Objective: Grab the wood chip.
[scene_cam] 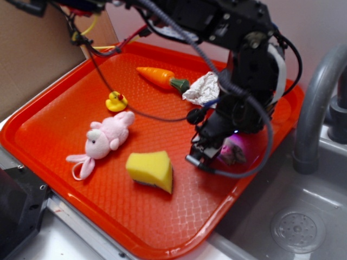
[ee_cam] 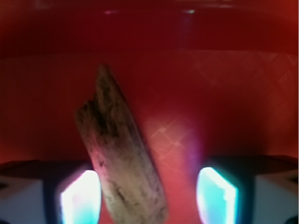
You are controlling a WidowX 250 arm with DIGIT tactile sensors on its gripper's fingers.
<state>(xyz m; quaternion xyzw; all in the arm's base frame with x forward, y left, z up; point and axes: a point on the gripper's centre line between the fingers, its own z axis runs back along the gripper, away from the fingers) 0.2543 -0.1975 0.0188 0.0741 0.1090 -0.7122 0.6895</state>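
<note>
Wrist view: rough, jagged wood chip point(ee_cam: 119, 154) lies between the open end effector point(ee_cam: 149, 196) pads

Black arm enters from the top edge of the exterior view, upper links roughly level, forearm and wrist dropping steeply over the right side of the tray. Cables loop around the wrist. Gripper point(scene_cam: 209, 157) low, close to the tray floor, pointing down and slightly left. Wrist view: gripper point(ee_cam: 148, 196) jaws spread apart, both pads point(ee_cam: 80, 198) lit pale blue-white.
</note>
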